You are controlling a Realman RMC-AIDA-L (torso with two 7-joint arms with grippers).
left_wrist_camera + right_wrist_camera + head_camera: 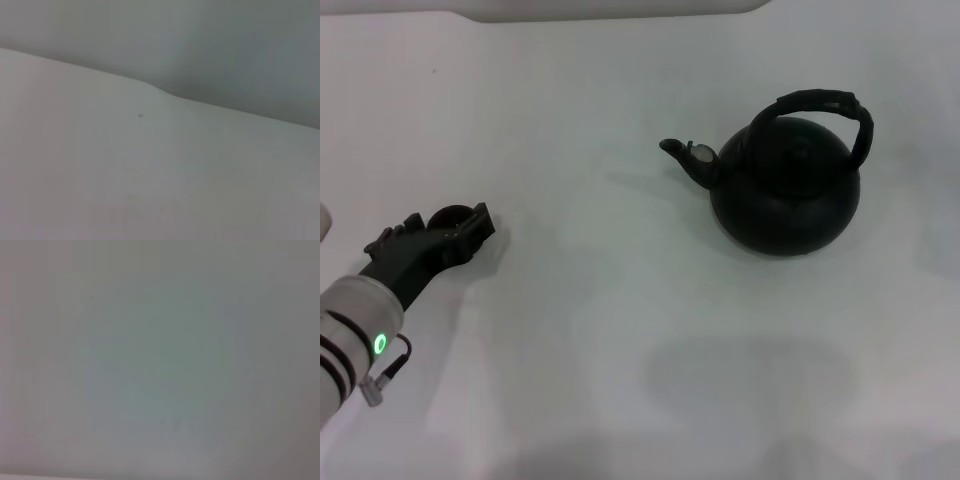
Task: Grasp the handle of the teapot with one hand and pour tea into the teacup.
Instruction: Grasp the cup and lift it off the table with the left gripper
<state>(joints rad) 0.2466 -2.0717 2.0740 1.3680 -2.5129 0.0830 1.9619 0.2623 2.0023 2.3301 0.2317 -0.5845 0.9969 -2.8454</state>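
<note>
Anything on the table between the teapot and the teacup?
Nothing visible. Bare table lies between the teapot and the teacup; the spout points that way. The left gripper sits at the teacup, partly covering it.

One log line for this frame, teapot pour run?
left pincer: at teacup, grip unclear | right arm: out of view | teapot: upright on table, handle ungrasped | pour: not started

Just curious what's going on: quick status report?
Left gripper low on the table, at the teacup. Right arm out of view. Teapot upright, handle untouched. Nothing between cup and pot.
</note>
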